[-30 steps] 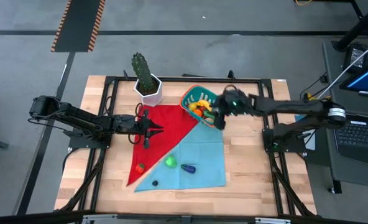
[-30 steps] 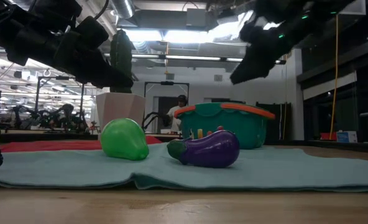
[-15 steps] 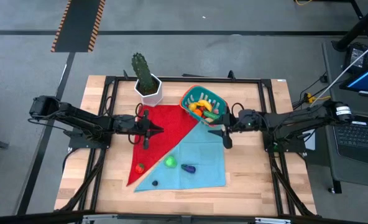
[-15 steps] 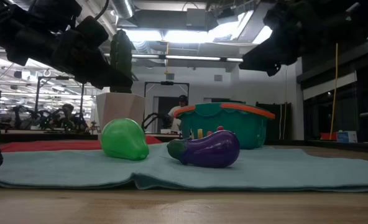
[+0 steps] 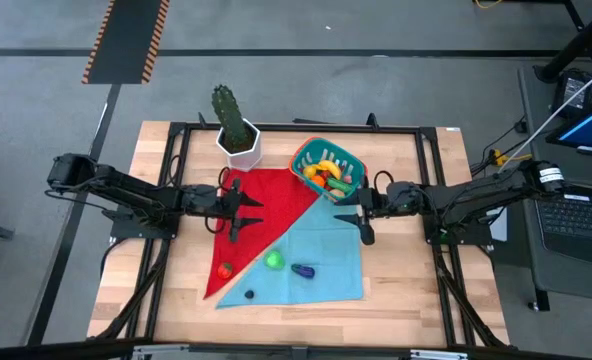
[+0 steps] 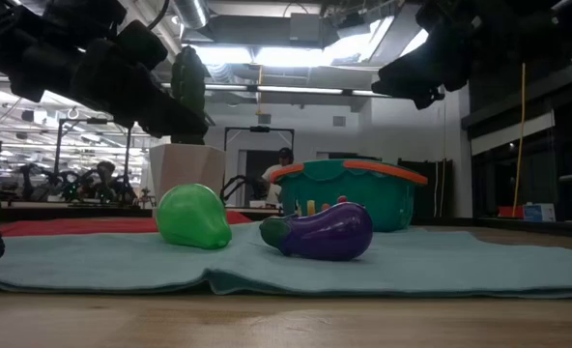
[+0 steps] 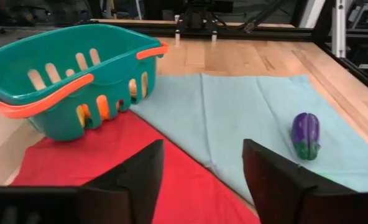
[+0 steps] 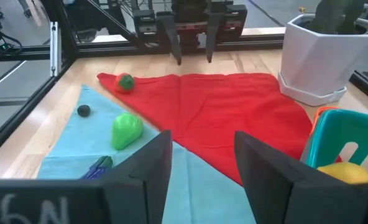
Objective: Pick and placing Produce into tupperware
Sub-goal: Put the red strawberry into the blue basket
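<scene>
Our left gripper now stands with its fingers spread apart and nothing between them, wider than a moment ago; it hovers over the red cloth at the table's centre-left. Our right gripper has its fingers parted and empty. It has moved from above the tupperware to just off its 5 o'clock side, over the teal cloth.

The tupperware sits at 12 o'clock of the cloths, already holding yellow, orange and green produce. Loose on the cloths lie a green pear, a purple eggplant, a red strawberry at 7 o'clock and a small dark berry. A cactus in a white pot stands at 11 o'clock, close beside the left arm. A person shows far behind the table.
</scene>
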